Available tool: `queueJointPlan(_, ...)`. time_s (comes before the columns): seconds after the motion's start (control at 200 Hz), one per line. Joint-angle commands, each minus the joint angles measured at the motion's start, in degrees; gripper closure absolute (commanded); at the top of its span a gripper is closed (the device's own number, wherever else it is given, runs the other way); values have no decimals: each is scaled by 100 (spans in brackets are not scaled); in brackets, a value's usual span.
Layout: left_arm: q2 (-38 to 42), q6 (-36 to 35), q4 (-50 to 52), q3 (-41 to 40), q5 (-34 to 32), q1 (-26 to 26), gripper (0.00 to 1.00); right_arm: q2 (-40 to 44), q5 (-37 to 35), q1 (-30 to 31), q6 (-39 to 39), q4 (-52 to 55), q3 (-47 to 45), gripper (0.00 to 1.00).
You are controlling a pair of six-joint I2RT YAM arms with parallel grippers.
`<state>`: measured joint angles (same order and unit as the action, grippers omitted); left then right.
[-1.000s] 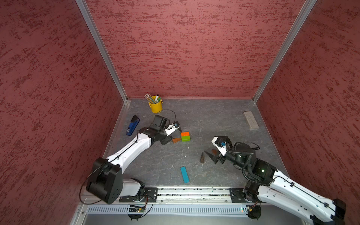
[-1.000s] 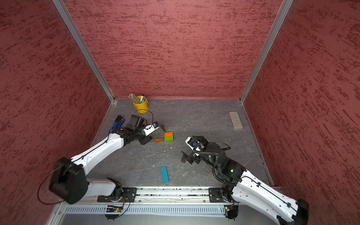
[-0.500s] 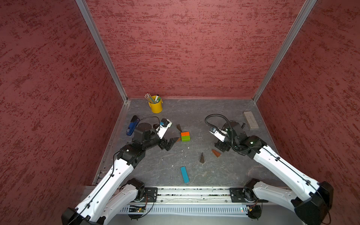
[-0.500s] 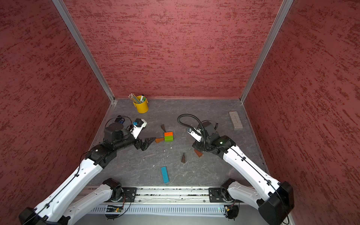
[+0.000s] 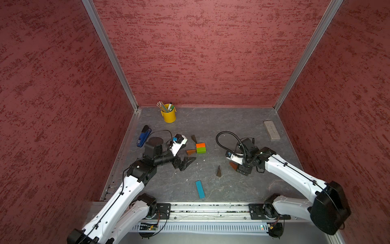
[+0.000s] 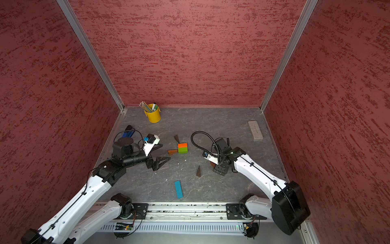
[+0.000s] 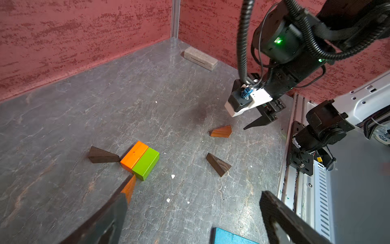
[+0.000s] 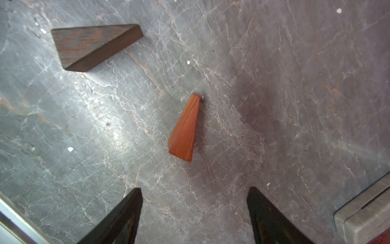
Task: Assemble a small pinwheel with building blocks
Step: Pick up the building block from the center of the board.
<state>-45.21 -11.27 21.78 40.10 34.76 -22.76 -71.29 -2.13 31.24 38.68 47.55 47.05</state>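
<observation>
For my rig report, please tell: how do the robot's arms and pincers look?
The left arm and right arm: white shells, black joints. The left pincer and right pincer: two black pointed fingers each, beside a white camera housing with a blue plug. A ribbed black hose loops at the right wrist, a thin black cable at the left.

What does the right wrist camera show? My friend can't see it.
A reddish-brown wooden wedge lies on the grey marbled table just ahead of the right claw, whose two black fingers stand open and empty. A darker brown wedge lies farther off, and a corner of a grey eraser shows at the picture's edge.
</observation>
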Motion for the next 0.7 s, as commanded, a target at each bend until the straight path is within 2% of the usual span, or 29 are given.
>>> queueJointPlan(0.0,49,-86,-174,-46,-177,43,0,-232,190,-36,66,-345,24,21)
queueJointPlan(0.341,50,-77,-199,-46,-313,44,0,-640,615,-125,31,-489,-28,26)
queueJointPlan(0.696,114,-59,-285,-89,-146,44,0,-797,485,-282,-111,-768,-200,29)
